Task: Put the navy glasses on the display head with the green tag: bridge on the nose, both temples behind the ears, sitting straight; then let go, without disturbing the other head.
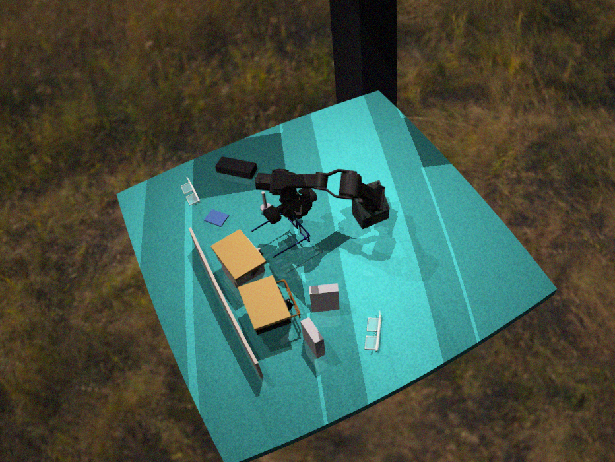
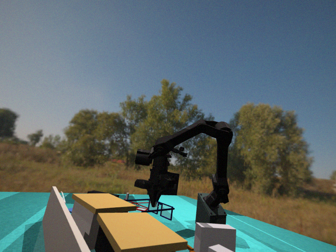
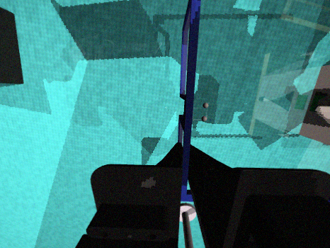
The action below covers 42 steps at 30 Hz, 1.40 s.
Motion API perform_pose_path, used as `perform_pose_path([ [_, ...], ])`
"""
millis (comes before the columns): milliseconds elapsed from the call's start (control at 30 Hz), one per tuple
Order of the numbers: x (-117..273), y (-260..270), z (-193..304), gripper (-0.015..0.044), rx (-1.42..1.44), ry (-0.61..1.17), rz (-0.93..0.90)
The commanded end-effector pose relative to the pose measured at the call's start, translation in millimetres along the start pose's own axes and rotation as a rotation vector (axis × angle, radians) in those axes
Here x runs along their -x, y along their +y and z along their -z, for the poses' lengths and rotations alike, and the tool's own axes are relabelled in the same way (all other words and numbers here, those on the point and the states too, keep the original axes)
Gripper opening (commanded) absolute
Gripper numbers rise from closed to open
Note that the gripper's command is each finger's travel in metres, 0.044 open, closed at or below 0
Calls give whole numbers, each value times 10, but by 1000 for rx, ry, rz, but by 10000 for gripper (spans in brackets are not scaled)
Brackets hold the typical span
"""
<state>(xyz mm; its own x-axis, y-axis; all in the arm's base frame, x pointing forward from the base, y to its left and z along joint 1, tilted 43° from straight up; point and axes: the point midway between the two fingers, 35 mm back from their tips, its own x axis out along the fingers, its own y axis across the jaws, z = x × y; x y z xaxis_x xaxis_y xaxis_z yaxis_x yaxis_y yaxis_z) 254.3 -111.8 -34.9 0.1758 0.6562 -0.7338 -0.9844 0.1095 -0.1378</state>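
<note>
My gripper (image 1: pixel 293 218) (image 2: pixel 154 206) (image 3: pixel 181 147) is shut on the front frame of the navy glasses (image 1: pixel 291 247) (image 2: pixel 168 207) (image 3: pixel 191 71). They hang above the table with both temples open, pointing toward the yellow-topped heads. The farther head (image 1: pixel 238 253) (image 2: pixel 103 202) (image 3: pixel 322 76) wears no glasses; in the wrist view it shows a green patch (image 3: pixel 302 102) beside its pale nose, partly seen through a lens. The other head (image 1: pixel 264 303) (image 2: pixel 138 230) wears orange-brown glasses. The navy glasses touch neither head. The fingers hide part of their frame.
A pale upright panel (image 1: pixel 224 300) (image 2: pixel 63 216) stands behind the heads. A thin post (image 1: pixel 264 198) (image 2: pixel 127 196) (image 3: pixel 188 230) stands near the gripper. Red glasses (image 2: pixel 142 208) lie beyond the heads. Two pale blocks (image 1: pixel 324 300) (image 1: pixel 313 340) and a black box (image 1: pixel 235 167) stand on the table.
</note>
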Motion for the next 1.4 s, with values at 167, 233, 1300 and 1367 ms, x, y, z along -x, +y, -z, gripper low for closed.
perform_pose_path([
  [167,14,-125,3,0,5,10,13],
  [233,14,-147,3,0,5,10,14],
  [1300,21,-571,-3,0,7,1,8],
  [1367,21,-598,-3,0,7,1,9],
])
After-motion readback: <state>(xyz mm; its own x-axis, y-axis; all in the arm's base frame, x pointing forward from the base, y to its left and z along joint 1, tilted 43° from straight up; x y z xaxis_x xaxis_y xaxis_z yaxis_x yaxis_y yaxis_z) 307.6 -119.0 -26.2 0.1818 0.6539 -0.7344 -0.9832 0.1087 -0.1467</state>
